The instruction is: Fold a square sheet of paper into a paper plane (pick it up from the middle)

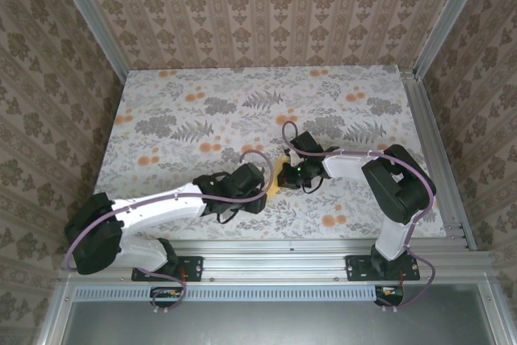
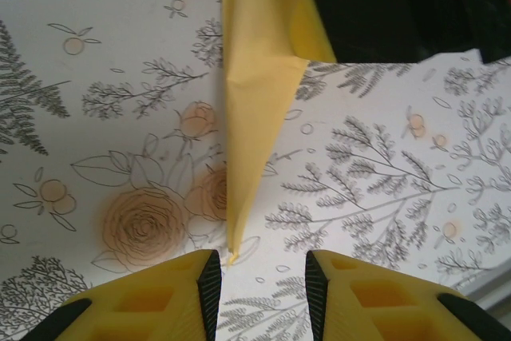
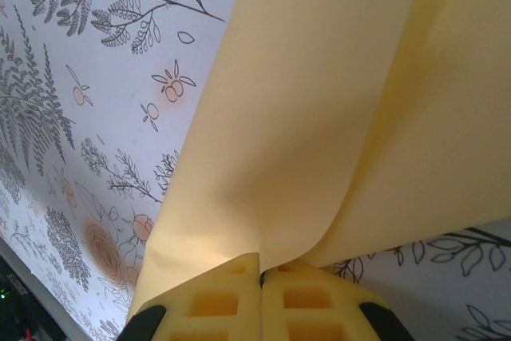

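The right pincer [image 3: 261, 275] pinches the thin, smooth, folded yellow paper [image 3: 319, 117]; the left pincer [image 2: 262, 281] is partly spread, apparently not touching its pointed tip.

Rect. table [image 1: 436, 175], alu. rails [image 1: 307, 246] at edges; white cloth [image 1: 178, 111] w/ grey-fern & orange-flower print lies flat btwn rails.

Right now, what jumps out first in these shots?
The yellow paper is folded and pinched in the shut right end effector, held above the flowered tablecloth near the table's middle. In the left wrist view it narrows to a sharp point that ends just ahead of the left end effector, whose fingers stand open.
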`<state>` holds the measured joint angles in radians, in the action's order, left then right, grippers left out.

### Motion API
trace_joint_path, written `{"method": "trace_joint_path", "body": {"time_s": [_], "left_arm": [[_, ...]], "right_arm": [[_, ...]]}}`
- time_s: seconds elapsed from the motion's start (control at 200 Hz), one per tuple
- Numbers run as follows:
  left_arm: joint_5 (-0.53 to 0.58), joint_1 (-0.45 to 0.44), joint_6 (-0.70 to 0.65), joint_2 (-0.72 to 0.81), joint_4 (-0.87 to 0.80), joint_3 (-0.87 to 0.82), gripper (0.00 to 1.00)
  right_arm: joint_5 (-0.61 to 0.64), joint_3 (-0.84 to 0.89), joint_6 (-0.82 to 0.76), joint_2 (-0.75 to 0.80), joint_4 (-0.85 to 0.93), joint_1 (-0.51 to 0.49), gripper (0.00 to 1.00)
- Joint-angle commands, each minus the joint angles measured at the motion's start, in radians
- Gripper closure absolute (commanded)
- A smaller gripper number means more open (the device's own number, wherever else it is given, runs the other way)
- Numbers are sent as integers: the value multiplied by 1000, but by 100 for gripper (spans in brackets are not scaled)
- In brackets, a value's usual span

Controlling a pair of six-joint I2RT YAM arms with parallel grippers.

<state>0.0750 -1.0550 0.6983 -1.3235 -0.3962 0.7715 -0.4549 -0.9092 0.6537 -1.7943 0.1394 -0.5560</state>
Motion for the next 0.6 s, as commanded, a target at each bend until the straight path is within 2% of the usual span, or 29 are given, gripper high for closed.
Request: {"method": "trace_joint_path", "body": {"time_s": [0.0,0.305,0.595], "left_arm": [[-16,30,-30,-31,44,-15,63],[-81,68,-68,-167,123,-11,75],[-114,86,-91,-193,159,-18,80]], "right_arm": [[35,-9,3,-30,31,-9,100],[28,-3,16,-22,22,-10,100],[24,8,36,-25,-5,-10,100]]}}
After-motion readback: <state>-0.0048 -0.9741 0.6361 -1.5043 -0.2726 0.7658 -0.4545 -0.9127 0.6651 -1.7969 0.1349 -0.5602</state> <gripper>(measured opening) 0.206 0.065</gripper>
